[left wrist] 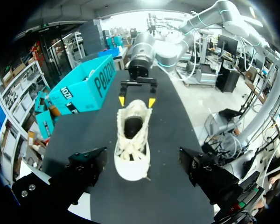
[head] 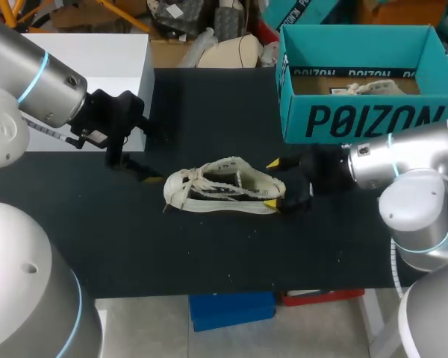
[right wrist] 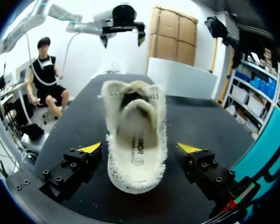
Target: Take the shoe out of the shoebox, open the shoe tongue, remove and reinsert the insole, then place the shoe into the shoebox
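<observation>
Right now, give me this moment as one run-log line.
shoe: on table, outside shoebox | right gripper: open, astride heel | left gripper: open, short of toe

cream shoe (head: 224,188), teal shoebox (head: 358,112)

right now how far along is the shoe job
Done: shoe lies on the table, out of the shoebox. In hand: right gripper open astride its heel, left gripper open off the toe. Left: insole sits inside, so tongue and insole steps apparently remain, then reboxing.
</observation>
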You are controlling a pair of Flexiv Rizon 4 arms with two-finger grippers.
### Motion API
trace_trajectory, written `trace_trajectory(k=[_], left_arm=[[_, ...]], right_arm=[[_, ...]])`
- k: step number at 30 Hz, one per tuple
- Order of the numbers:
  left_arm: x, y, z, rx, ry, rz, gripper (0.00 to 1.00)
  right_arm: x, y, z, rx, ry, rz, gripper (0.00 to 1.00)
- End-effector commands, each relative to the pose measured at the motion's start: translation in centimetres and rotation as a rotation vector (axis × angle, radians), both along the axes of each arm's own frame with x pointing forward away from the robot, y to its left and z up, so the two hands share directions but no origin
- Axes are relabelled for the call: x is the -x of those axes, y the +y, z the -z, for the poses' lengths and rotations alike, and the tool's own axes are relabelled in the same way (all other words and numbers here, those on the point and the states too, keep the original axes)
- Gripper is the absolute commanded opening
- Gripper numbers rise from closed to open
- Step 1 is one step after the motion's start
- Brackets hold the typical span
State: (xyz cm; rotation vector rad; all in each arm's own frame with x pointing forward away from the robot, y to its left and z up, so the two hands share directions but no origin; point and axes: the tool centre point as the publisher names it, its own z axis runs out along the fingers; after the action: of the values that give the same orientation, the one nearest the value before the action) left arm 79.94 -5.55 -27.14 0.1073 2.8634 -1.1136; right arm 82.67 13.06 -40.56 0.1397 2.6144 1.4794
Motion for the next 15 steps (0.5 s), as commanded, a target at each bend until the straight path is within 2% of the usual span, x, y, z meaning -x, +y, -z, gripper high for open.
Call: trace_trajectory(k=[1,15], left_arm=[[0.1,0.0,0.2,0.002,-0.005,-0.002,1.0],[0.1,0.0,0.2,0.002,-0.005,-0.002,1.0]], right_arm=[[-0.1,0.4,0.7,-0.006,0.003,0.002,1.0],[0.2,1.0,2.4,-0.023,0.03,0.015,1.0]])
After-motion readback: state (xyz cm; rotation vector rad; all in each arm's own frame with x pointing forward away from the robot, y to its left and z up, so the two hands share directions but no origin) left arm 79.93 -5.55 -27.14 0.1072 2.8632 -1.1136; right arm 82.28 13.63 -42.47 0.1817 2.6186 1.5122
